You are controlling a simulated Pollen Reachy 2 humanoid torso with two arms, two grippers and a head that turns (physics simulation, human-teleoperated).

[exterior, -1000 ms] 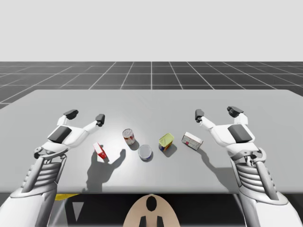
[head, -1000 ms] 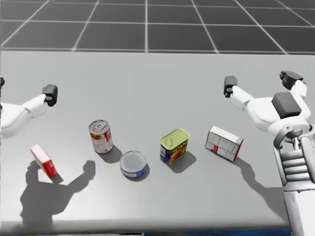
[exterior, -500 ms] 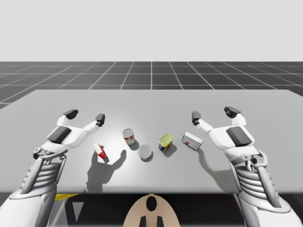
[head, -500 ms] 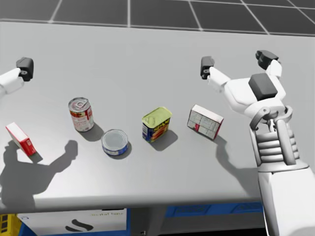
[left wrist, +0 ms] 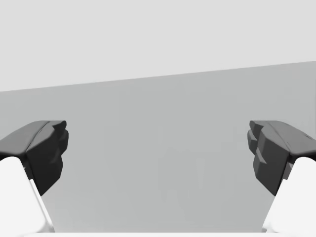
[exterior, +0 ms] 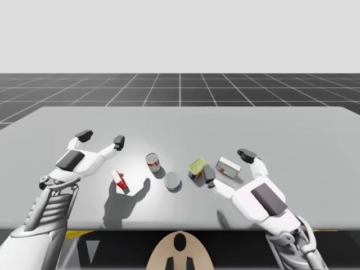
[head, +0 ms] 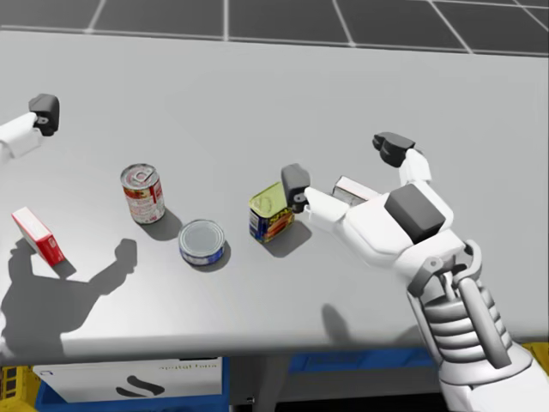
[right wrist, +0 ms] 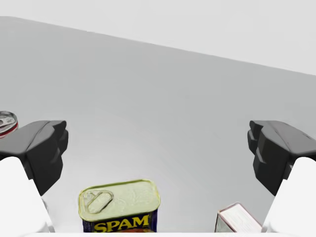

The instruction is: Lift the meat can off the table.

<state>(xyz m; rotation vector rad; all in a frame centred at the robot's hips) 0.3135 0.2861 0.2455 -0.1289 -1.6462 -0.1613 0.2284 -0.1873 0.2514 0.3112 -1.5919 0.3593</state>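
Meat can (exterior: 197, 168): blue, squarish, yellow-green lid, upright mid-bench (exterior: 180, 121), between flat round can (exterior: 172, 181) on the left and white box (exterior: 229, 167) on the right.
Step in hand: approach with right gripper (exterior: 228, 163); best to lower and centre so the fingers straddle the can, clear of the box.
Right fingers (head: 295, 182): wide apart, holding nothing, left one just beside the can.
Left gripper (exterior: 101, 138): fingers wide apart, empty, far left.
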